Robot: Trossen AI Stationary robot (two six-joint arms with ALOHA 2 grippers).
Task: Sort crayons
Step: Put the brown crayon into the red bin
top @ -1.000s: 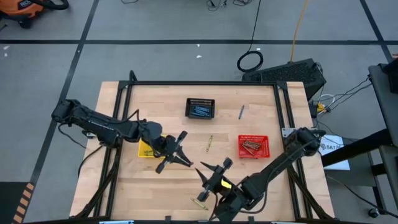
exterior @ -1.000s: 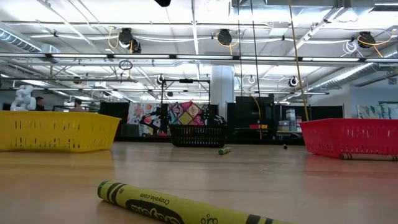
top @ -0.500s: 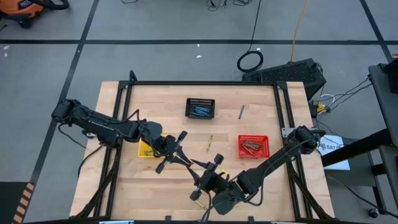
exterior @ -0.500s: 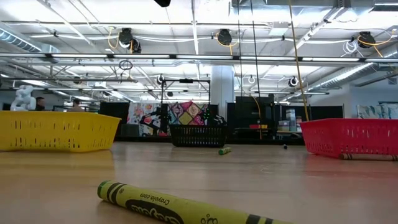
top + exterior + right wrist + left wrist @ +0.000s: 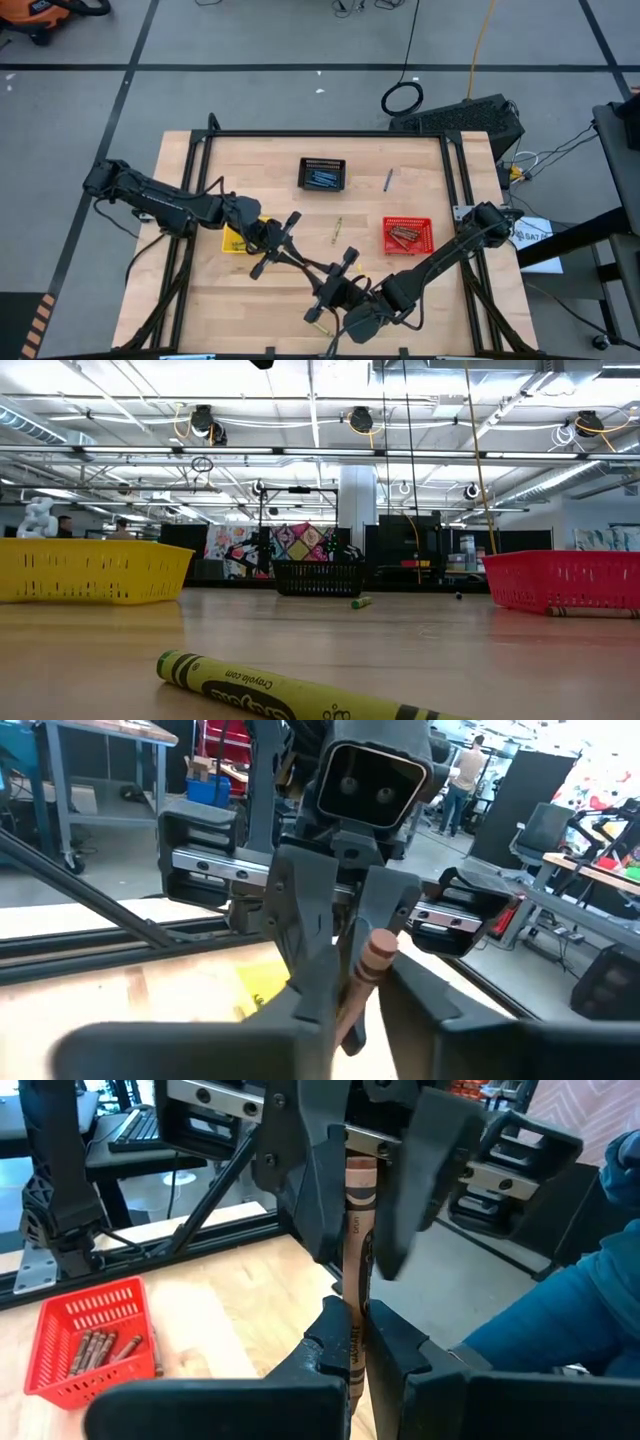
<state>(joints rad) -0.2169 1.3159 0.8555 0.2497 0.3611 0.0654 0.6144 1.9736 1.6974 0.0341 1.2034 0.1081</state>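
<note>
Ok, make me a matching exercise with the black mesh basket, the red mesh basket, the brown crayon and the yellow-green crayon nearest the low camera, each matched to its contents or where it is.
Things:
1. black mesh basket
2. red mesh basket
3. brown paper-wrapped crayon
4. yellow-green paper-wrapped crayon

States:
A. lying loose on the wooden table
B. holds blue crayons
C. clamped in the left gripper
D. holds brown-red crayons

Pairs: 1-B, 2-D, 3-C, 4-A
</note>
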